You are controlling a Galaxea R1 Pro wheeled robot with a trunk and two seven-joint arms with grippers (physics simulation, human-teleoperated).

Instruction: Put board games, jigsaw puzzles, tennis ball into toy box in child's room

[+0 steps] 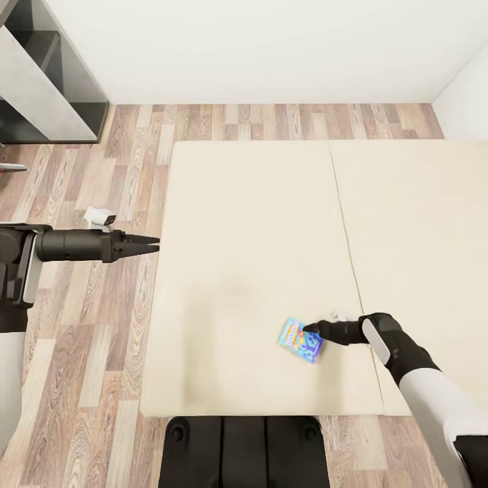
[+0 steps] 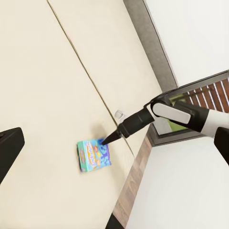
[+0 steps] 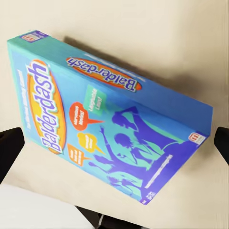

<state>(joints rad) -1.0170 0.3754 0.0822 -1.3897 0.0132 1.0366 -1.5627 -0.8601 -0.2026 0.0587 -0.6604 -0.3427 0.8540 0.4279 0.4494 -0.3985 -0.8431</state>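
A blue board game (image 1: 300,339) with bright print reading Balderdash lies flat on the beige bed (image 1: 251,224), near its front edge and just left of the mattress seam. My right gripper (image 1: 312,330) reaches down onto the box's right end. In the right wrist view the board game (image 3: 109,119) lies between the two fingers, which stand wide apart at either side of it, so my right gripper (image 3: 114,145) is open. The left wrist view shows the same box (image 2: 93,155) with my right gripper (image 2: 105,140) touching it. My left gripper (image 1: 150,244) hovers open over the floor left of the bed.
A dark shelf unit with pale sides (image 1: 47,88) stands at the back left on the wood-plank floor (image 1: 88,325). White walls close the back and the right. Bare floor runs along the bed's far end. My dark base (image 1: 244,451) abuts the bed's front.
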